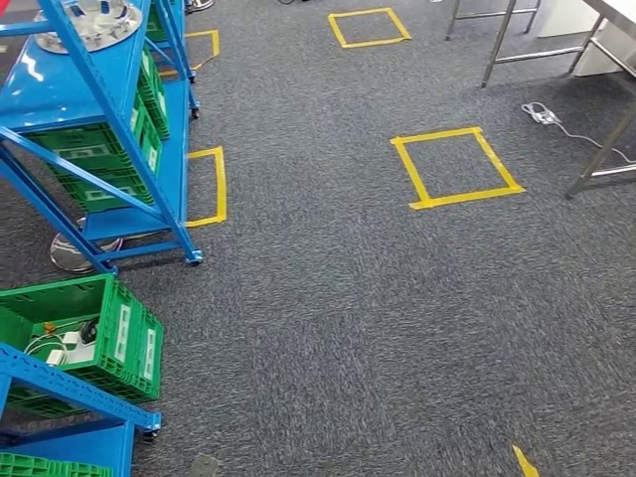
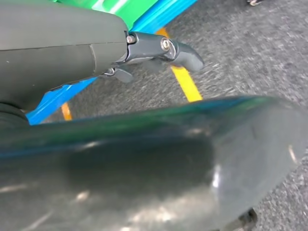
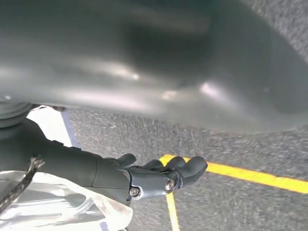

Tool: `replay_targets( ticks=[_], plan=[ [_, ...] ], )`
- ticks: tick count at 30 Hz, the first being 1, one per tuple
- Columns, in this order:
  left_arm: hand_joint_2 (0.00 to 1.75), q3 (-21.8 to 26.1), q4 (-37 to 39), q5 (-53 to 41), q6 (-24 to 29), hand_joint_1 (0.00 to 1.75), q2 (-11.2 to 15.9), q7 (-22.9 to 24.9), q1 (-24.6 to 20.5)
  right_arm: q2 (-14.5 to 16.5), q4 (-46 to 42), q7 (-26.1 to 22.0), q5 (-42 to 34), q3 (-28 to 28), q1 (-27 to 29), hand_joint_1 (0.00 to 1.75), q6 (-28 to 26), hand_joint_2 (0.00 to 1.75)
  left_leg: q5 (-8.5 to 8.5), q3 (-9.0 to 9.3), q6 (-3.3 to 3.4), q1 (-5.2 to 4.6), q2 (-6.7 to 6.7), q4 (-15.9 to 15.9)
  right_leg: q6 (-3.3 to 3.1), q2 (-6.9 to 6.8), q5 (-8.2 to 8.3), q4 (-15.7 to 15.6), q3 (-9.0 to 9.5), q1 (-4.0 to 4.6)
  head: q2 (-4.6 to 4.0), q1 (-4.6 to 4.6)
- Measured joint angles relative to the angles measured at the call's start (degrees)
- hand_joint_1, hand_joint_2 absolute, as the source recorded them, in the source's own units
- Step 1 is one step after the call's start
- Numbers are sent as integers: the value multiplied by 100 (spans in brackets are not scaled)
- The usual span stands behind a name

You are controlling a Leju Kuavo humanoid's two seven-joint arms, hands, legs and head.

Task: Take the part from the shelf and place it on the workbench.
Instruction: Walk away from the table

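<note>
While the steel-legged workbench (image 1: 600, 60) sits at the head view's upper right, the right hand (image 3: 109, 175) is open and holds nothing; the left hand's (image 2: 156, 50) grasp cannot be told.

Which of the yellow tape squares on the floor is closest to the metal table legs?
The full yellow square in the right middle of the carpet; the metal table legs stand just right of it. The others lie farther off.
</note>
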Motion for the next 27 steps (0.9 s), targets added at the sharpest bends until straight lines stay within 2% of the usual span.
replay_targets(
  ticks=[1,2,4,5,6,7,8,9,10,11,12,13,15,16,18,19,21,22,23,24,25,26,27],
  plan=[
    [0,0,1,-8,0,0,-4,3,8,-11,19,-5,0,5,-13,0,-10,0,24,17,10,17,-62,-45,25,94,-46,39,1,-10,0,0],
    [0,-1,1,-14,1,0,-10,5,4,-20,36,-13,1,9,-21,0,-16,0,52,35,22,39,-124,-88,47,245,-137,174,-57,-18,0,6],
    [0,-4,1,-25,-1,0,-25,8,-21,-46,72,-29,2,11,-15,0,-20,0,72,49,43,64,-256,-123,84,576,-454,815,-383,-40,0,22],
    [0,-6,1,-28,-2,0,-32,8,-31,-57,91,-35,2,12,-6,0,-19,0,70,47,52,67,-330,-122,100,640,-601,1216,-602,-48,0,26],
    [0,-7,1,-31,-4,0,-37,9,-34,-69,107,-41,1,12,3,0,-17,0,64,51,55,68,-406,-121,116,663,-670,1519,-788,-55,0,28],
    [0,-8,1,-31,-5,0,-41,11,-32,-81,119,-45,0,12,11,0,-17,0,57,60,51,71,-486,-119,128,671,-619,1625,-891,-64,0,27],
    [0,-8,1,-31,-6,0,-41,14,-30,-92,127,-50,-1,12,15,0,-18,0,49,75,39,78,-568,-115,141,678,-447,1489,-876,-76,0,27],
    [0,-9,1,-31,-10,0,-41,16,-30,-102,134,-54,-1,12,18,0,-18,0,34,96,18,88,-654,-108,155,719,-192,1144,-754,-95,0,28],
    [0,-10,1,-32,-15,0,-41,16,-31,-110,143,-57,-1,12,20,0,-18,0,16,111,-13,96,-733,-99,174,857,12,758,-594,-124,0,29],
    [0,-11,1,-34,-20,0,-40,16,-38,-115,156,-59,-1,13,22,0,-18,0,-4,113,-46,99,-808,-70,182,1011,148,411,-439,-151,0,30],
    [0,-12,1,-38,-25,0,-39,16,-45,-118,169,-62,1,15,26,0,-18,0,-14,100,-82,104,-876,-49,175,1141,208,195,-328,-168,0,28],
    [0,-13,1,-42,-27,0,-38,16,-49,-118,181,-63,1,17,28,0,-18,0,-13,78,-115,109,-937,-34,154,1224,186,128,-281,-169,0,27],
    [0,-13,1,-47,-30,0,-36,16,-41,-119,197,-67,1,20,29,0,-19,0,-3,40,-168,131,-1042,-23,70,1119,187,113,-248,-149,0,25],
    [0,-14,1,-48,-31,0,-37,16,-34,-120,202,-67,1,20,28,0,-20,0,-30,18,-192,130,-983,16,24,1046,188,103,-234,-146,0,20],
    [0,-17,1,-55,-35,0,-37,16,-41,-124,209,-68,0,21,35,0,-24,0,-237,-159,-239,123,-685,378,-70,872,185,72,-199,-142,0,-20],
    [0,-21,1,-59,-37,0,-38,16,-50,-125,210,-67,-2,20,40,0,-26,0,-406,-337,-258,121,-510,733,-104,779,173,69,-186,-124,0,-41],
    [0,-32,1,-64,-49,0,-36,16,-51,-126,214,-40,-11,19,49,0,-32,0,-676,-713,-277,136,-376,1464,-139,588,144,69,-169,-89,0,-56],
    [0,-36,1,-64,-54,0,-35,15,-38,-125,216,-21,-15,19,49,0,-40,0,-678,-803,-273,139,-359,1630,-147,501,127,70,-157,-75,0,-57],
    [0,-39,1,-64,-59,0,-32,14,-22,-124,219,0,-18,19,46,0,-50,0,-564,-774,-257,137,-345,1559,-148,423,109,70,-138,-64,0,-57],
    [0,-39,1,-64,-60,0,-30,13,-7,-122,222,11,-18,19,43,0,-61,0,-364,-638,-228,126,-310,1281,-144,350,86,69,-108,-54,0,-57],
    [0,-39,1,-64,-60,0,-26,11,3,-117,227,20,-18,19,41,0,-73,0,-155,-441,-188,103,-217,885,-136,281,60,67,-72,-47,0,-57],
    [0,-39,1,-64,-59,0,-25,8,5,-112,234,24,-19,19,41,0,-83,0,-23,-251,-146,63,-84,520,-116,215,29,65,-46,-34,0,-57],
    [0,-40,1,-64,-59,0,-24,4,3,-107,240,25,-19,19,42,0,-90,0,38,-113,-110,26,32,254,-92,152,0,60,-33,-22,0,-59]
  ],
)
